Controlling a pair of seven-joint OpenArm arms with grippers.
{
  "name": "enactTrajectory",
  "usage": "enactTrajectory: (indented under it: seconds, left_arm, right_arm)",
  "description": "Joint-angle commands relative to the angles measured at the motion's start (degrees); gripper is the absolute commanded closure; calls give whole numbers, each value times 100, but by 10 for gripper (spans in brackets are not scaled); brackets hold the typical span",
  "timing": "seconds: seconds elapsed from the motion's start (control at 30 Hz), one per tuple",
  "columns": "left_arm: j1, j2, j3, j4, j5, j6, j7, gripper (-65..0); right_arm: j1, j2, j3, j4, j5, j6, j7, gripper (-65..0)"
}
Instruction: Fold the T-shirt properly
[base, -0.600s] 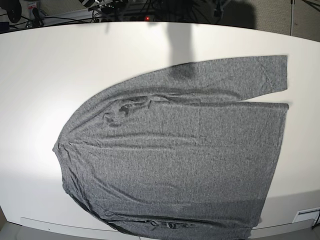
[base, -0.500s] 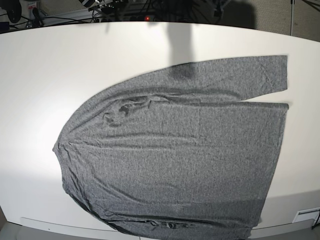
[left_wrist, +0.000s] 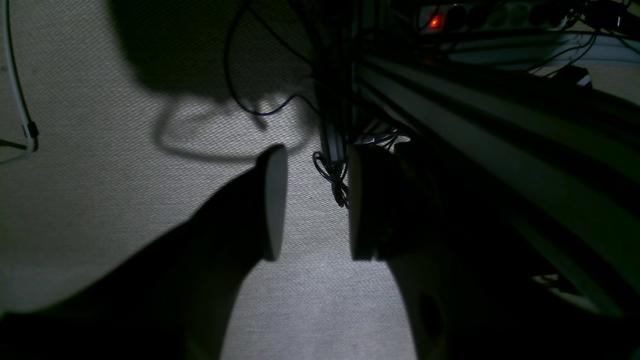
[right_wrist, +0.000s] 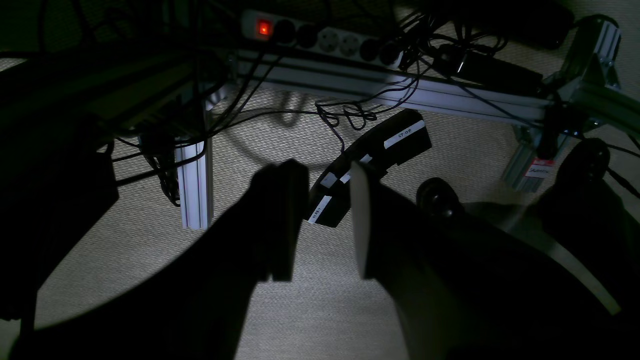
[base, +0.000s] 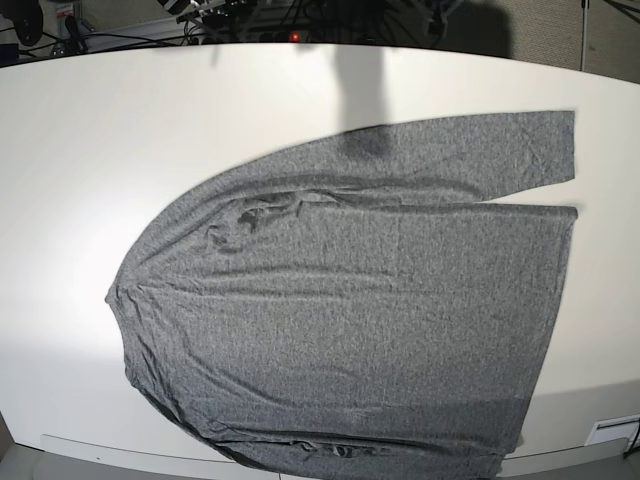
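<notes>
Grey jersey T-shirt (base: 350, 310) lies spread flat on the white tabletop (base: 90, 150), ready for folding; left hand (left_wrist: 312, 202) and right hand (right_wrist: 327, 225), both spread and empty, hang off-table above carpet.

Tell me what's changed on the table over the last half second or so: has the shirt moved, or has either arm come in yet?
Nothing has visibly changed. The grey T-shirt lies spread flat on the white table exactly as before, one sleeve stretched along the far side, with the same wrinkles. Neither arm has entered the base view; the left gripper and the right gripper hang open and empty over the floor.
</notes>
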Motion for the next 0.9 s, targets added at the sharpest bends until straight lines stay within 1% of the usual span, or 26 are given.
enactTrajectory:
  seconds: [0.0,0.57,0.73,0.87]
  left_arm:
    - [31,13,-13,4,22,-26,-57,-204]
    - [31,13,-13,7,2,-24,-55,-204]
    - [33,13,-13,7,2,-26,-55,-204]
    - [162,15,-13,184,4,-26,-52,-204]
  right_arm:
    - [0,17,-2,22,-9,-48,33,-193]
    - [-2,20,-2,107,9,-48,24,-193]
    - [-4,33,-2,111,11,-57,-87,-193]
    - [-39,83,-2,125,11,-59,-92,-193]
